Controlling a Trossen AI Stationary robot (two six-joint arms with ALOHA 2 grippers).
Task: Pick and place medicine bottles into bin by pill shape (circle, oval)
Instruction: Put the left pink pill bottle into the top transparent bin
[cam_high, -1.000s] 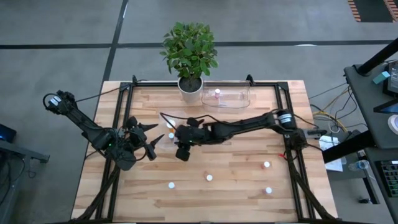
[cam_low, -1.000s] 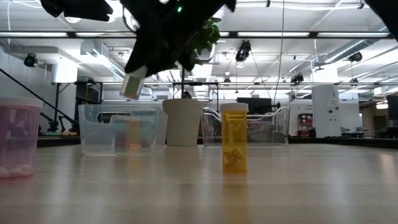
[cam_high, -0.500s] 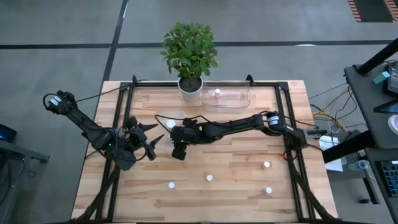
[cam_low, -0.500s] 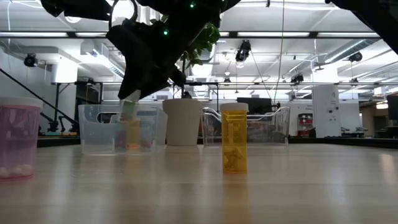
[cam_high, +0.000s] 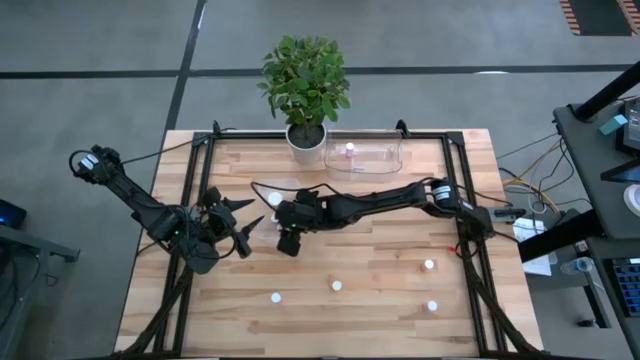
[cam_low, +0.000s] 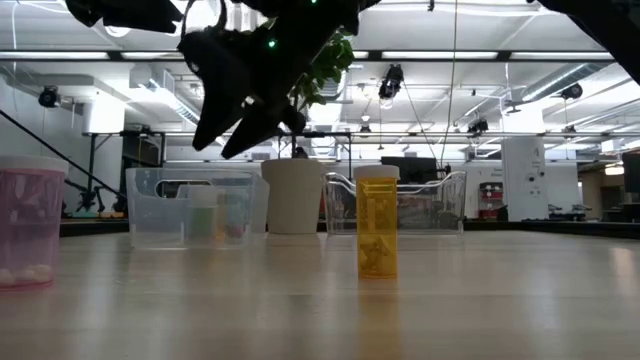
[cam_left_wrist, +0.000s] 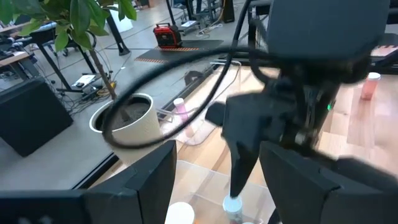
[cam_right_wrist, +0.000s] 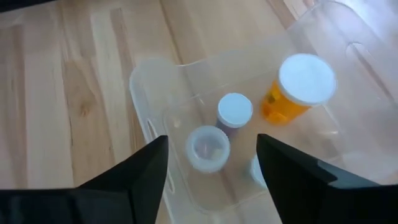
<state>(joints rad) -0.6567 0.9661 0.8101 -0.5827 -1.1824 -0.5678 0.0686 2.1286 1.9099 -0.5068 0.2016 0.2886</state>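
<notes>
My right gripper (cam_high: 277, 208) is open above the left clear bin (cam_high: 262, 190), and it touches nothing; it also shows in the low view (cam_low: 225, 140). In the right wrist view (cam_right_wrist: 210, 144) the bin holds several medicine bottles: an orange one with a white cap (cam_right_wrist: 297, 87), a purplish one with a white cap (cam_right_wrist: 234, 112) and a pale one (cam_right_wrist: 208, 148) right below the fingers. They stand on the bin's floor. My left gripper (cam_high: 248, 226) waits open and empty just left of the bin.
A second clear bin (cam_high: 362, 155) with a pink bottle stands at the far edge beside the plant pot (cam_high: 306, 138). Several white-capped bottles stand on the near table (cam_high: 276, 297) (cam_high: 337, 286) (cam_high: 429, 265). In the low view a yellow bottle (cam_low: 377, 222) and a pink one (cam_low: 26, 225) stand close to the camera.
My right gripper has carried a bottle a little toward the table's left edge and down over the left clear bin. It has opened and let go. The bottle has dropped into the bin.
</notes>
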